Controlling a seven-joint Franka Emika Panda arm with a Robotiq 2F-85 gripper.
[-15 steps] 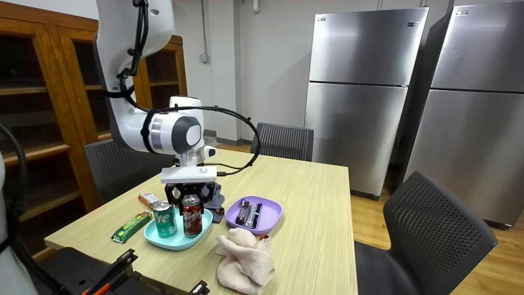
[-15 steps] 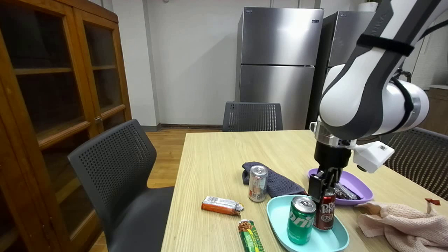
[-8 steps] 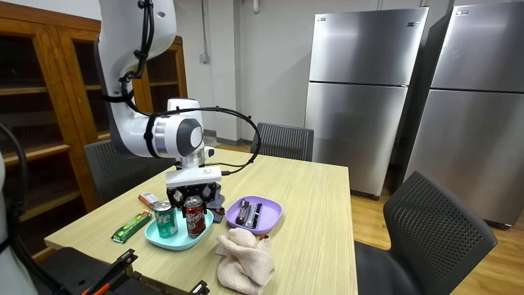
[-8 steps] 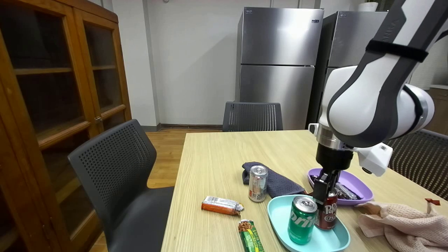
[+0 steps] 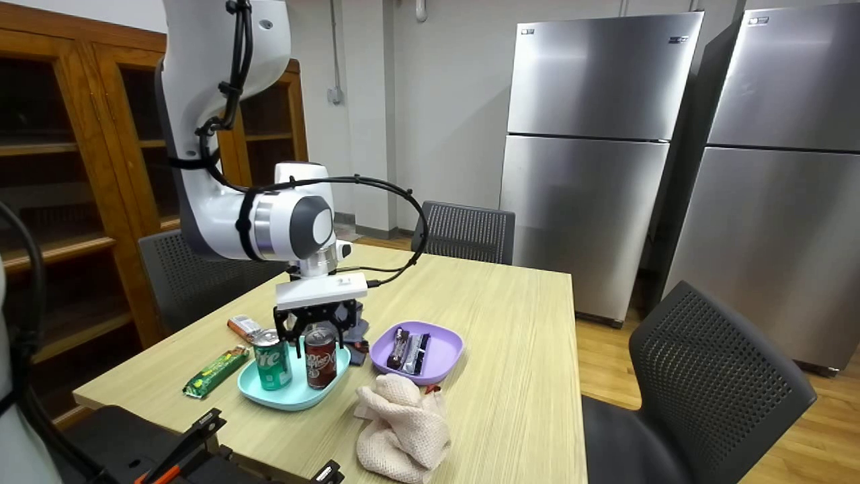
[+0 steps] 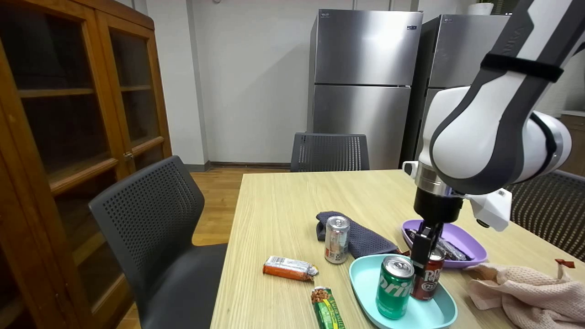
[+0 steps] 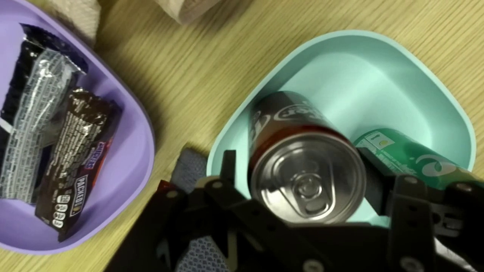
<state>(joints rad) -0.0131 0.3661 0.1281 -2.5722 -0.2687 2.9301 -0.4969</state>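
A dark red Dr Pepper can [image 7: 308, 181] stands upright on a teal plate [image 5: 295, 403]. My gripper [image 7: 300, 164] reaches down around its top with fingers spread. In the wrist view a gap shows between the can and the left finger [image 7: 228, 166]. The right finger [image 7: 378, 181] is at or very near the can's rim; contact cannot be told. Beside it on the same plate is a green Sprite can [image 6: 394, 290], close to that finger. The red can is partly hidden behind a finger and the Sprite can in an exterior view.
A purple plate [image 5: 447, 346] holds dark wrapped bars [image 7: 75, 158]. Around lie a pink cloth [image 5: 403, 430], a dark blue cloth [image 6: 368, 237], a silver can [image 6: 337, 240], an orange-wrapped bar [image 6: 289, 268] and a green-wrapped bar [image 5: 215, 372]. Chairs surround the table.
The fingers have spread apart from the red can. Over the second, gripper, red can and teal plate shifted slightly to the right in both exterior views; the can now stays put.
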